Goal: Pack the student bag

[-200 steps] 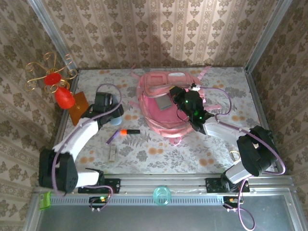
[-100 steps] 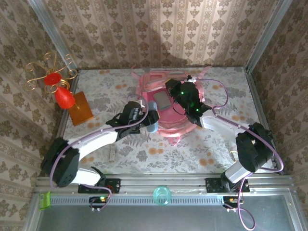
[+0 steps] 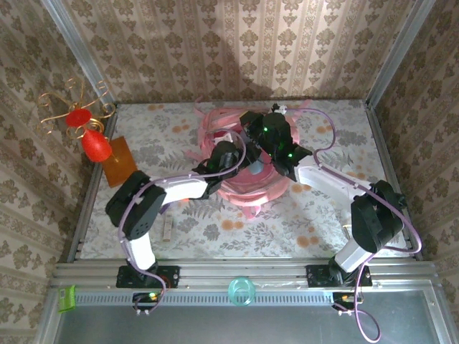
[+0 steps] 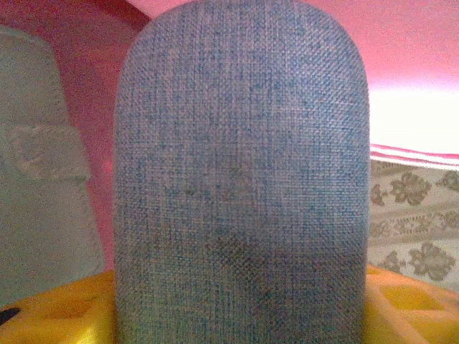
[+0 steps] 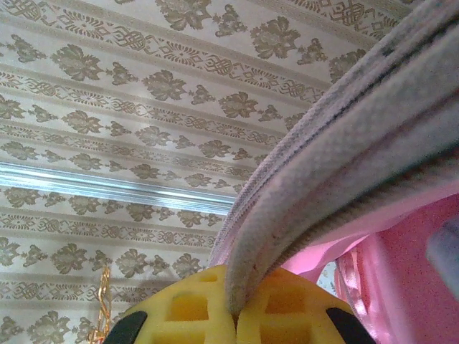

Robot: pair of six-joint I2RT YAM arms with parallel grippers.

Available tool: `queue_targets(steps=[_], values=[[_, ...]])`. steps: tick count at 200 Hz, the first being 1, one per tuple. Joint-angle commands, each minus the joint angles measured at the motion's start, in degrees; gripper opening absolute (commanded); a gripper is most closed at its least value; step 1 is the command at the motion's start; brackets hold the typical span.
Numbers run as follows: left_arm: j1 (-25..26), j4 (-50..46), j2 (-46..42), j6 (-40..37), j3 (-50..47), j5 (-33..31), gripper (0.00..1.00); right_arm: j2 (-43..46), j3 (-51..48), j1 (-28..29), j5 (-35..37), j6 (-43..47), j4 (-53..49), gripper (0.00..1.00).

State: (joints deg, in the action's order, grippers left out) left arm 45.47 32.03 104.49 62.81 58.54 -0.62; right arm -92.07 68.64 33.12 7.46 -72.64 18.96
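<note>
**Top external: both hands at the pink bag**

From above I saw the student bag (image 3: 247,188) lying on the tabletop (image 3: 323,215) toward the far middle, between my two arms. Its rounded end faced the near edge, where a small pink loop (image 3: 251,208) stuck out. Its straps (image 3: 215,115) fanned toward the far wall, so the long axis ran roughly near to far. The upper side looked raised and bunched where the hands met it.

My left hand (image 3: 242,163) reached in over the bag from the left. On the left wrist camera its yellow pads (image 4: 412,301) stood partly spread, gripping a blue-grey fabric-covered case (image 4: 240,179) with a rounded end. The case stood upright in that view and hid most of what lay beyond. Pink bag fabric showed behind it, and a pale patch (image 4: 43,186) lay to its left. How deep the case sat inside the bag I could not tell.

My right hand (image 5: 235,309) was at the bag's far upper side. On the right wrist camera its yellow fingers were pressed together, pinching a pale ribbed edge (image 5: 344,165) of the bag. That edge curved up and away to the right, with the patterned wall behind it.

Well to the left, near the wall, a red ornament (image 3: 93,143) stood just beside an orange card (image 3: 118,163), apart from the bag.
</note>
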Motion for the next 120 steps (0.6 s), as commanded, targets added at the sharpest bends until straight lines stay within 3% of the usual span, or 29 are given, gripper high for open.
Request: queue_targets(steps=[1,19,47,120], values=[[-0.11,9.92,3.79,1.66,3.32,-6.44,0.65,1.31,4.37,0.62,-0.96,0.18,8.98,0.0],[-0.29,12.73,7.45,-0.39,5.33,-8.36,0.71,1.75,4.48,0.63,-0.72,0.98,8.18,0.0],[-0.54,9.78,8.27,-3.7,7.37,-8.3,0.89,2.39,3.59,0.61,-0.46,1.67,8.11,0.0],[0.03,8.44,-4.56,-8.26,-7.03,-1.14,0.9,4.13,-1.4,-2.96,0.12,1.74,8.31,0.0]])
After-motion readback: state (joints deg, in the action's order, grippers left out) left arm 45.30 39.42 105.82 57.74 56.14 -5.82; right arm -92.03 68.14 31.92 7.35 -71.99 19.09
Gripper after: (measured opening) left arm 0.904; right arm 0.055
